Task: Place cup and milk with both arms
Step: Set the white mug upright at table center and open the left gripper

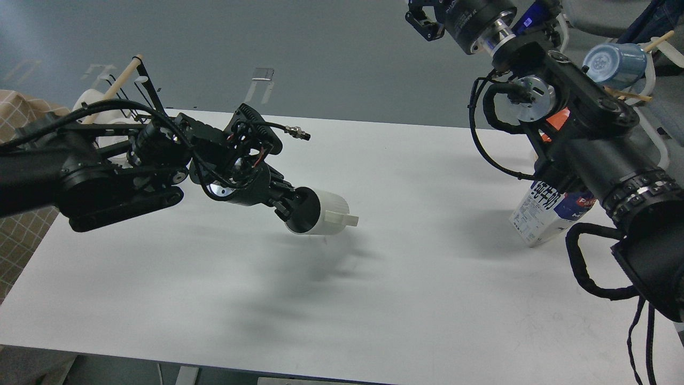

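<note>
A white cup (323,215) with a small handle lies on its side in the air, just above the middle of the white table (374,299). My left gripper (290,206) is shut on the cup's rim, with a finger inside the mouth. A white and blue milk carton (538,213) stands on the table at the right, its top hidden behind my right arm. My right gripper (425,16) is high above the table's far edge and cut off by the top of the view; its fingers cannot be made out. It holds nothing that I can see.
A peg rack with white cups (107,107) stands at the table's far left. A second rack at the far right carries a blue cup (614,63) and an orange cup (558,118). A chair stands beyond it.
</note>
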`<state>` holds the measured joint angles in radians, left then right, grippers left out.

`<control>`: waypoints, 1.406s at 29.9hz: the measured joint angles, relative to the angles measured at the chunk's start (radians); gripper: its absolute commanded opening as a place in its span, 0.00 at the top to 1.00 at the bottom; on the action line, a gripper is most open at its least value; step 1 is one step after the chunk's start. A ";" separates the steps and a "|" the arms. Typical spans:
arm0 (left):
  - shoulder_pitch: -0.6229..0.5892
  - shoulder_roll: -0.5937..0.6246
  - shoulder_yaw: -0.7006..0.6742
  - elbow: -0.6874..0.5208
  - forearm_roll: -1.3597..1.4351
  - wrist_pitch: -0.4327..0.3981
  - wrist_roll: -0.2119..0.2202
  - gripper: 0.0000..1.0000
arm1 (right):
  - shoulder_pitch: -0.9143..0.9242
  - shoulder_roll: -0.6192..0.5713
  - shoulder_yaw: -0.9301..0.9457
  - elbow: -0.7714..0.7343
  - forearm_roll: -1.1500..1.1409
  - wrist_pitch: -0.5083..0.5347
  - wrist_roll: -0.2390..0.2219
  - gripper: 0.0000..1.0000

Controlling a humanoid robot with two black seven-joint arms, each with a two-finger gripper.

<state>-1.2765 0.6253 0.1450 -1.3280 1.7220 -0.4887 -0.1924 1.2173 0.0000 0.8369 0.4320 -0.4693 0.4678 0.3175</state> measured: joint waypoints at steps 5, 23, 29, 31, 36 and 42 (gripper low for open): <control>-0.050 0.001 0.118 -0.002 0.010 0.000 0.001 1.00 | -0.010 0.000 0.003 0.014 0.000 0.000 0.001 0.00; -0.128 -0.057 0.235 -0.024 0.018 0.000 -0.001 1.00 | -0.036 0.000 0.011 0.091 0.000 -0.001 0.002 0.00; -0.129 -0.099 0.243 -0.009 0.012 0.000 -0.002 1.00 | -0.039 0.000 0.011 0.108 0.000 -0.001 0.002 0.00; -0.125 -0.110 0.245 -0.008 0.012 0.000 -0.002 1.00 | -0.041 0.000 0.012 0.109 0.000 -0.001 0.002 0.00; -0.120 -0.119 0.247 -0.005 0.008 0.000 -0.002 0.96 | -0.058 0.000 0.012 0.110 0.000 -0.001 0.002 0.00; -0.121 -0.121 0.247 0.006 0.006 -0.001 -0.002 0.62 | -0.061 0.000 0.012 0.111 0.000 -0.001 0.002 0.00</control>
<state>-1.3977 0.5046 0.3916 -1.3224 1.7280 -0.4895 -0.1945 1.1567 0.0000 0.8487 0.5425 -0.4693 0.4663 0.3192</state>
